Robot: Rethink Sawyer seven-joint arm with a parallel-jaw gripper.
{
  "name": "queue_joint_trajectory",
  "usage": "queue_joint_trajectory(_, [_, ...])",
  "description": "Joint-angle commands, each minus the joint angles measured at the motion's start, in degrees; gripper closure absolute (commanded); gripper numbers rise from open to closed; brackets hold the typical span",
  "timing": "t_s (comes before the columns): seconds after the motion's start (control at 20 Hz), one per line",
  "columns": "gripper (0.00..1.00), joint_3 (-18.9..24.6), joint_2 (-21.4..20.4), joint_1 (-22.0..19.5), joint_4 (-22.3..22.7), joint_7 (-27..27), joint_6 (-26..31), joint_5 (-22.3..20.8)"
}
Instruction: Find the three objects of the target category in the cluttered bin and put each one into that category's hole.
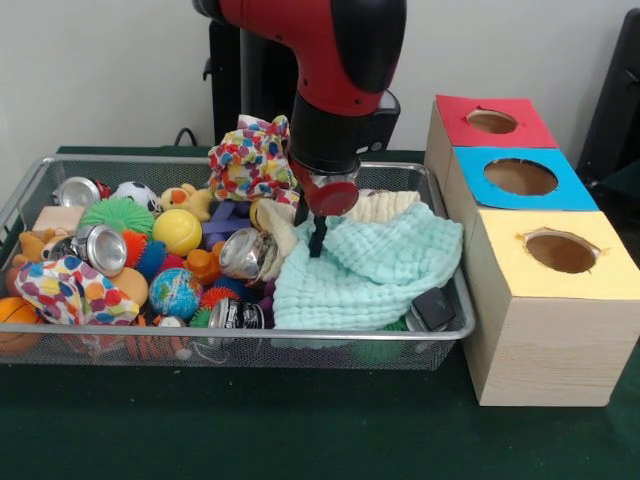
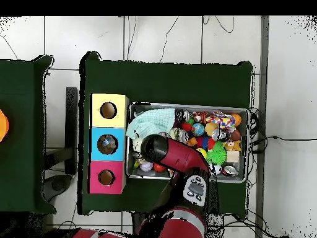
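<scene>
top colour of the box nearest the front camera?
Yellow top, wooden sides; front view shows it best.

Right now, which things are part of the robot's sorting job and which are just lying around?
Job: gripper, wire bin, its clutter such as crushed can, yellow ball, mint cloth; wooden box with three holes.
Lying about: side table, orange object, floor cables.

In the overhead view the arm (image 2: 176, 162) covers the gripper fully and also hides the middle of the wire bin (image 2: 246, 111), so the things under it cannot be seen. In the front view the gripper (image 1: 314, 236) shows plainly at the frame's centre, and its jaws stand open. The mint cloth (image 1: 375, 265) hides whatever lies below it, and the small dark object (image 1: 435, 308) at its lower right edge is too covered to identify.
</scene>
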Motion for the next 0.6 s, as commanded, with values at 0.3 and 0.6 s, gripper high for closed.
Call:
queue_joint_trajectory(0.3, [1.0, 3.5, 4.3, 1.3, -5.0, 2.5, -0.8, -1.9])
queue_joint_trajectory(0.6, [1.0, 2.6, 4.5, 1.5, -5.7, 2.4, 0.2, -2.1])
